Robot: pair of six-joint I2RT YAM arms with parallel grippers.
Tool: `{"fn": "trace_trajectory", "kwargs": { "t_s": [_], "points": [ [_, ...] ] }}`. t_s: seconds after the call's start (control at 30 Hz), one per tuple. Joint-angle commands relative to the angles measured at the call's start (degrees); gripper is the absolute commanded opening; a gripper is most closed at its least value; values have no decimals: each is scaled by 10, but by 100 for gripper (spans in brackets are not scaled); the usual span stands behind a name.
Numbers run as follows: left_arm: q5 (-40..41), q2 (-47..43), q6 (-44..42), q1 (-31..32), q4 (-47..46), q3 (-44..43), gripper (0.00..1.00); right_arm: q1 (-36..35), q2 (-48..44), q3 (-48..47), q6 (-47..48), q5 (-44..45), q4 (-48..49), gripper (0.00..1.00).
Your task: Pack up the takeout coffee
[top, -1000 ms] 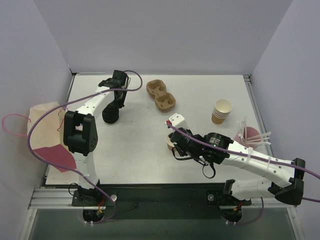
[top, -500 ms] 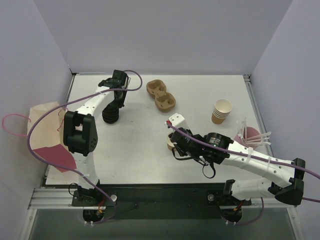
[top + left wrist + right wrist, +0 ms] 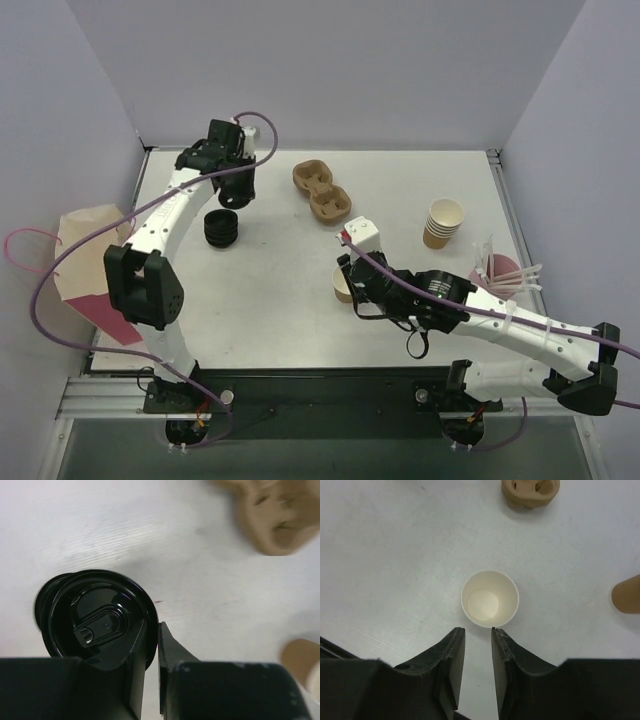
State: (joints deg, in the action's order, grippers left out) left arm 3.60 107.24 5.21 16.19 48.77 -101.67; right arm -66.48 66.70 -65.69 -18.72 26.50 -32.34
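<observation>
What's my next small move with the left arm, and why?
Probably swing the left pincer toward the open cup to cap it. It pinches one black lid by the rim, above the lid stack, and the cup stands lidless on the table just beyond the empty right pincer.

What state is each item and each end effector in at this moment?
Single cup: upright, lidless, empty.
Black lid: pinched at rim by left end effector.
Right end effector: slightly open, empty.
Cup carrier: both wells empty.
Cup stack: nested, upright.
</observation>
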Motion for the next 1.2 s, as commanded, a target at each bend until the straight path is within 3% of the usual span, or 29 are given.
{"fn": "trace_trajectory", "kwargs": {
  "t_s": [0.0, 0.03, 0.1, 0.17, 0.2, 0.23, 0.27, 0.33, 0.5, 0.7, 0.93, 1.17],
  "points": [
    [-280, -118, 117, -16, -83, 21, 14, 12, -91, 65, 26, 47, 218, 31],
    [-353, -151, 140, -17, -144, 38, 14, 21, -106, 107, 34, 26, 302, 31],
    [-410, -183, 208, -17, -209, 101, 15, 42, -143, 136, 19, -45, 368, 35],
    [-513, -226, 271, -18, -335, 177, 15, 82, -162, 171, -9, -99, 443, 36],
    [-541, -240, 347, -18, -392, 209, 15, 94, -176, 181, -17, -143, 467, 36],
    [-560, -266, 393, -17, -516, 239, 15, 102, -182, 192, -21, -148, 510, 36],
    [-590, -277, 486, -16, -580, 297, 15, 107, -192, 209, -23, -147, 527, 36],
    [-608, -300, 563, -12, -747, 340, 15, 108, -198, 221, -16, -162, 569, 36],
    [-627, -325, 725, 7, -971, 421, 15, 114, -191, 226, -36, -185, 615, 37],
    [-619, -341, 786, 45, -1080, 451, 15, 129, -184, 232, -104, -189, 659, 38],
    [-600, -344, 817, 72, -1194, 476, 15, 142, -184, 258, -285, -181, 742, 39],
    [-583, -324, 864, 84, -1287, 483, 15, 144, -162, 242, -307, -212, 778, 40]
  ]
}}
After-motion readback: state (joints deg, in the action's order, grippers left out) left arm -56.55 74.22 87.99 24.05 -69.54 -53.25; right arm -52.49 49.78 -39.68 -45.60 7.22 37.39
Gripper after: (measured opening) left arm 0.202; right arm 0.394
